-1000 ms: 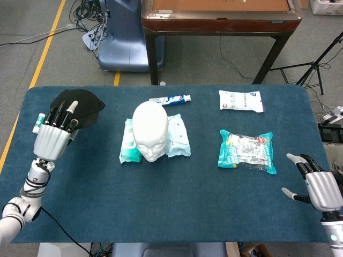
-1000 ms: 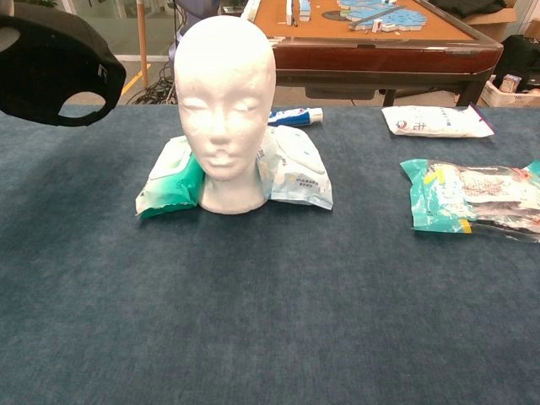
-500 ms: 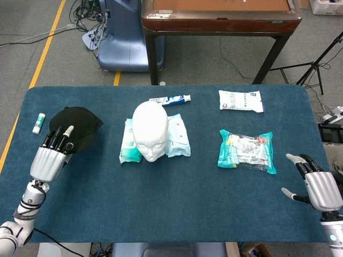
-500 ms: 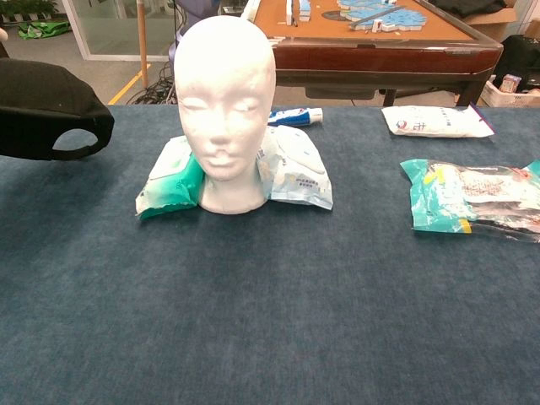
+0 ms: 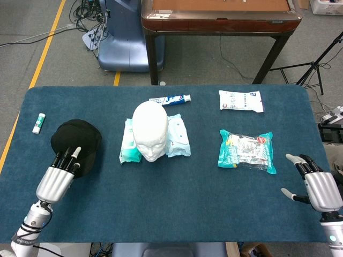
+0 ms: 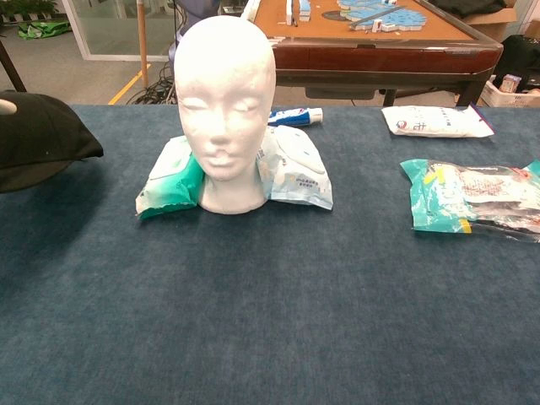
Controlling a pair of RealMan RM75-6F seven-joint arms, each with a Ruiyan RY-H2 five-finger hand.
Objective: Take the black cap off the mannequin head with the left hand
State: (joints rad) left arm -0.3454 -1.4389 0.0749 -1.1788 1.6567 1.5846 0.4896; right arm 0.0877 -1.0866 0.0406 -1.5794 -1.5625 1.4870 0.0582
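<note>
The white mannequin head (image 5: 150,130) stands bare at the table's middle, also plain in the chest view (image 6: 224,101). The black cap (image 5: 77,140) is far to the left, low over the blue table (image 5: 177,214), and shows at the chest view's left edge (image 6: 38,139). My left hand (image 5: 58,176) holds the cap by its near edge, with fingers lying over the top. A pale fingertip (image 6: 6,106) shows on the cap. My right hand (image 5: 316,184) hovers over the table's right front, fingers spread and holding nothing.
Two wipe packs (image 5: 177,136) lie on either side of the mannequin head. A toothpaste tube (image 5: 170,99) is behind it. A white pack (image 5: 241,100) and a teal snack bag (image 5: 246,151) lie to the right. A small white tube (image 5: 38,122) sits at far left.
My left hand has carried the cap down and toward the table's front left. The right hand has not moved.
</note>
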